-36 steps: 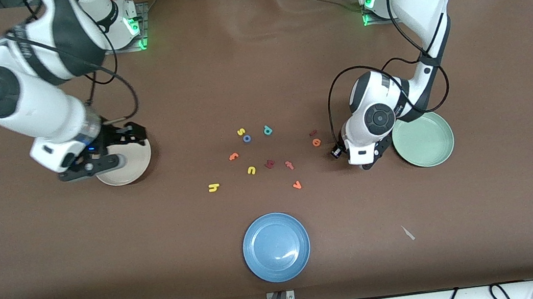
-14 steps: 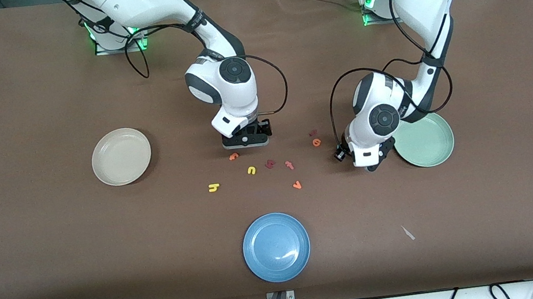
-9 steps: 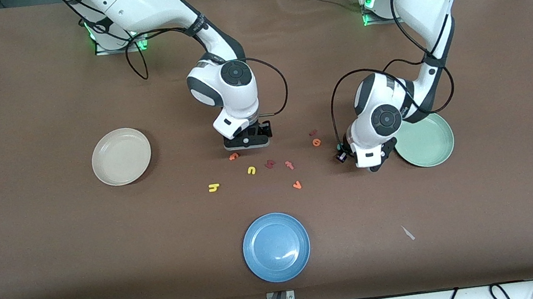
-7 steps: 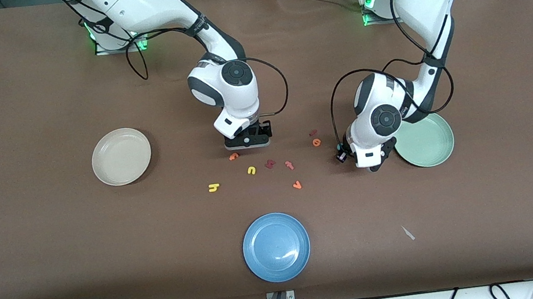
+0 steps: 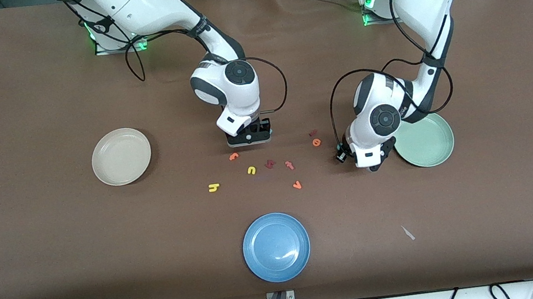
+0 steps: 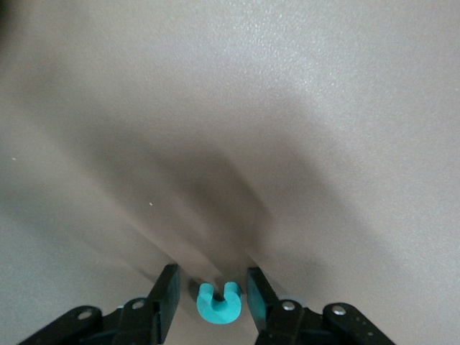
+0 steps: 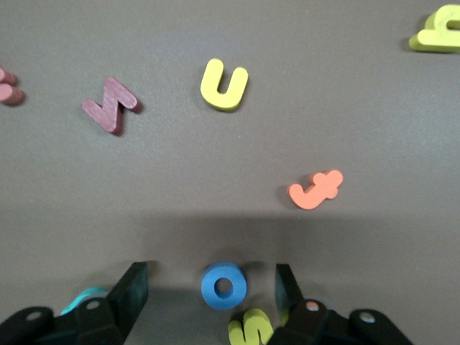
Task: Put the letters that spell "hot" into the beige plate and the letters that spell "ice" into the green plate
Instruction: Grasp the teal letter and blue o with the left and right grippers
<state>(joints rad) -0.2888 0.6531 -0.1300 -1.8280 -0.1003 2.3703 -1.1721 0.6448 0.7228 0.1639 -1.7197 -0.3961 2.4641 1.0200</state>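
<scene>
My right gripper [image 7: 210,279] is down at the letter cluster [image 5: 249,141], open, with the blue o [image 7: 223,286] lying between its fingers and untouched. The orange t [image 5: 233,156] lies just nearer the camera, and the yellow h [image 5: 214,188] nearer still. My left gripper [image 6: 210,284] stands low beside the green plate [image 5: 425,141], open around the teal c [image 6: 218,304], which rests on the table with a small gap to each finger. The dark red i [image 5: 313,133] and orange e [image 5: 316,142] lie between the two grippers. The beige plate [image 5: 121,156] holds nothing.
A yellow s [image 7: 248,330] touches the o, and a teal p [image 7: 86,298] peeks out by one finger. A yellow u [image 5: 251,170], dark red zigzag letter [image 5: 270,163], pink letter [image 5: 289,165] and orange v [image 5: 297,185] lie nearby. A blue plate [image 5: 276,247] sits near the camera.
My right arm has swung from over the beige plate to the letter cluster and come down around the o, its fingers narrowing. The left gripper has stayed beside the green plate.
</scene>
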